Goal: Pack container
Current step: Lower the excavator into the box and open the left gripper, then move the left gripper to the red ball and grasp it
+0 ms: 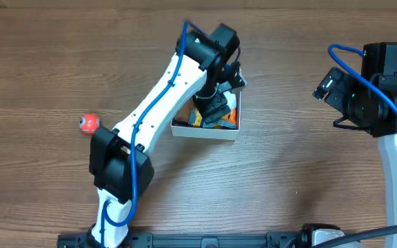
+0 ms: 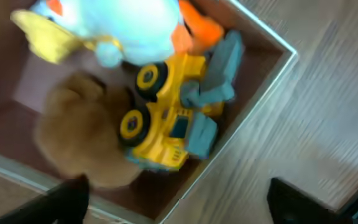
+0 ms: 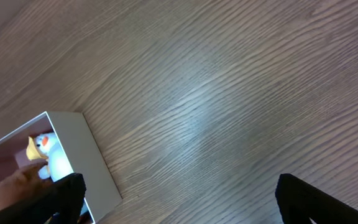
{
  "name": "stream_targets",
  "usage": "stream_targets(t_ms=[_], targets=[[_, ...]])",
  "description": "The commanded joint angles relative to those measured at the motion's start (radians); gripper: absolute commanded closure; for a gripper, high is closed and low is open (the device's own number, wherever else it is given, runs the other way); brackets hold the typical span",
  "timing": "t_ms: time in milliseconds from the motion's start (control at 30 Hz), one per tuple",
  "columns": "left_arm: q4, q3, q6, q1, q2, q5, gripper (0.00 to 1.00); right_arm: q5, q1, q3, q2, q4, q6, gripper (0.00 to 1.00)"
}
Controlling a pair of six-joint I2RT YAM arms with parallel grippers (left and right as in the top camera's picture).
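Left gripper (image 2: 182,208) is hovering right above the container (image 1: 204,131), jaws spread wide, gripping nothing. Container is sitting directly beneath it, holding a yellow truck (image 2: 166,118), brown plush (image 2: 79,137) and white duck (image 2: 104,25). Walls are looking like thin light card, probably flexing if squeezed, so pinch one wall at the rim near a corner, gently. Right gripper (image 3: 185,199) is hanging open over bare table (image 3: 229,93), container off to one side of it, well apart. Small orange toy (image 1: 88,123) is lying far back from the left gripper, near that arm's elbow. Free wood is showing all round the box edges.
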Motion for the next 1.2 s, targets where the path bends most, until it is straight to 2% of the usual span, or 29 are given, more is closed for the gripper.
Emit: stream_targets(t_ms=[0, 33, 100, 133, 167, 300, 467, 533, 633, 733, 767, 800, 867, 900, 933, 1000, 1100, 1133, 1167], targets=[[0.105, -0.144, -0.081, 0.043, -0.004, 0.015, 0.59, 0.000, -0.004, 0.014, -0.005, 0.003, -0.004, 0.00], [0.117, -0.158, -0.092, 0.052, -0.004, 0.021, 0.69, 0.000, -0.004, 0.014, -0.005, 0.003, -0.004, 0.00], [0.135, -0.176, -0.103, 0.072, -0.004, 0.025, 0.73, 0.000, -0.004, 0.014, -0.005, 0.003, -0.004, 0.00], [0.147, -0.177, -0.103, 0.078, -0.003, 0.027, 0.89, 0.000, -0.004, 0.014, -0.005, 0.003, -0.004, 0.00], [0.165, -0.180, -0.103, 0.078, -0.003, 0.044, 0.96, 0.000, -0.004, 0.014, -0.005, 0.003, -0.004, 0.00], [0.198, -0.214, -0.103, 0.068, -0.003, 0.102, 0.96, 0.000, -0.004, 0.014, -0.005, 0.002, -0.004, 0.00], [0.310, -0.357, -0.137, 0.061, -0.003, 0.104, 0.96, 0.000, -0.004, 0.014, -0.005, 0.003, -0.003, 0.00], [0.303, -0.351, -0.142, 0.062, -0.005, 0.076, 0.96, 0.000, -0.004, 0.014, -0.005, 0.005, -0.003, 0.00], [0.164, -0.206, -0.151, 0.062, -0.008, 0.022, 0.96, 0.000, -0.004, 0.014, -0.005, 0.006, -0.004, 0.00], [-0.046, 0.071, -0.171, 0.068, -0.008, -0.043, 0.96, 0.000, -0.004, 0.014, -0.005, 0.006, -0.004, 0.00], [-0.111, 0.175, -0.194, 0.073, -0.008, -0.068, 0.89, 0.000, -0.004, 0.014, -0.005, 0.006, -0.004, 0.00], [-0.173, 0.269, -0.218, 0.081, -0.008, -0.100, 0.73, 0.000, -0.004, 0.014, -0.005, 0.006, -0.004, 0.00], [-0.230, 0.414, -0.315, 0.117, -0.036, -0.134, 0.58, 0.000, -0.004, 0.014, -0.005, 0.006, -0.003, 0.00], [-0.230, 0.427, -0.338, 0.143, -0.068, -0.127, 0.56, 0.000, -0.004, 0.014, -0.005, 0.005, -0.003, 0.00], [-0.230, 0.426, -0.370, 0.171, -0.100, -0.127, 0.49, 0.000, -0.004, 0.014, -0.005, 0.003, -0.003, 0.00], [-0.230, 0.426, -0.394, 0.252, -0.169, -0.084, 0.45, 0.000, -0.004, 0.014, -0.005, 0.003, -0.003, 0.00], [-0.230, 0.380, -0.394, 0.357, -0.281, -0.043, 0.51, 0.000, -0.004, 0.014, -0.005, 0.002, -0.003, 0.00], [-0.230, 0.327, -0.394, 0.396, -0.344, -0.059, 0.49, 0.000, -0.004, 0.014, -0.005, -0.001, -0.003, 0.00], [-0.230, 0.251, -0.394, 0.439, -0.418, -0.076, 0.40, 0.000, -0.004, 0.014, -0.005, -0.004, -0.003, 0.00]])
